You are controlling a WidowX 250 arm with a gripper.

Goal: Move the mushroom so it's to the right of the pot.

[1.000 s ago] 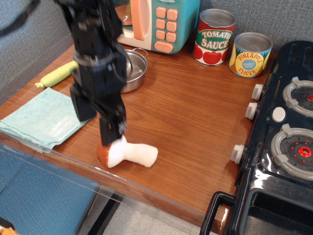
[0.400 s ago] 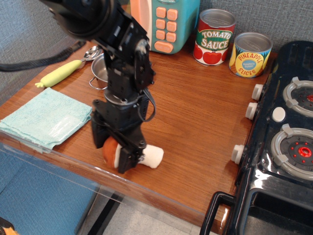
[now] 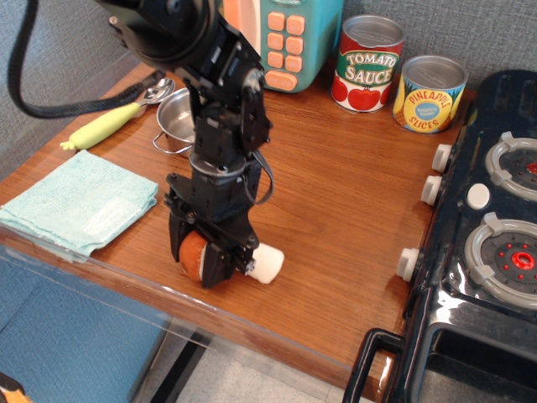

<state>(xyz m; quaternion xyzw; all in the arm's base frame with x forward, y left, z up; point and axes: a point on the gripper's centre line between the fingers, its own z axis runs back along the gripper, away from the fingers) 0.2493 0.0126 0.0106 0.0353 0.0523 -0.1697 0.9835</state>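
Note:
The mushroom [image 3: 268, 264] lies on its side near the front edge of the wooden table [image 3: 336, 193], with its reddish-brown cap to the left and its white stem pointing right. My gripper [image 3: 211, 267] comes down from above, its jaws closed around the mushroom where cap meets stem. The arm hides the middle of the mushroom. The pot [image 3: 170, 118], small and shiny, stands behind and to the left of the gripper, partly hidden by the arm.
A green-handled spoon [image 3: 107, 125] lies left of the pot. A light blue cloth [image 3: 80, 206] lies at the front left. A tomato sauce can [image 3: 367, 63], a pineapple can [image 3: 430, 92] and a toy microwave [image 3: 281, 38] stand at the back. A black toy stove [image 3: 495, 227] fills the right side.
My arm has lowered. The jaws now grip the mushroom, which has shifted slightly right. The pot is still in view.

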